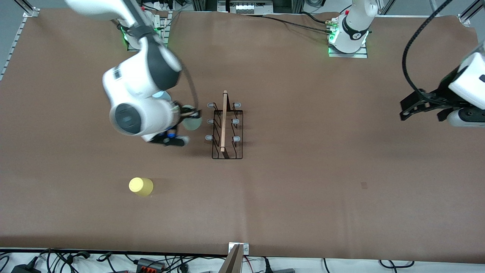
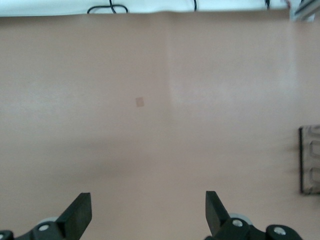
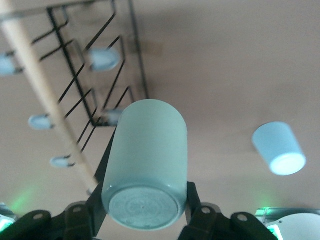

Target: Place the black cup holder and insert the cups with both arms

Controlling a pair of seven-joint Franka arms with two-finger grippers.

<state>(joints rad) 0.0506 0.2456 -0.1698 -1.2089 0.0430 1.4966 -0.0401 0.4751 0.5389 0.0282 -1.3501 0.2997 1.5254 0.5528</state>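
The black cup holder (image 1: 224, 125) stands mid-table, with its wooden rod handle on top and grey-blue capped pegs on both sides. It also shows in the right wrist view (image 3: 37, 80). My right gripper (image 1: 190, 118) is shut on the mint green cup (image 1: 193, 123), held upside down beside the pegs facing the right arm's end. In the right wrist view, the cup (image 3: 147, 160) has its base toward the camera. The yellow cup (image 1: 141, 186) stands nearer the front camera. The light blue cup (image 3: 280, 148) stands on the table. My left gripper (image 1: 422, 113) is open and empty.
The left wrist view shows bare brown table under the open left gripper (image 2: 148, 202), and the holder's edge (image 2: 310, 160) at one side. A small tape mark (image 1: 364, 185) lies toward the left arm's end. The arm bases stand along the table's back edge.
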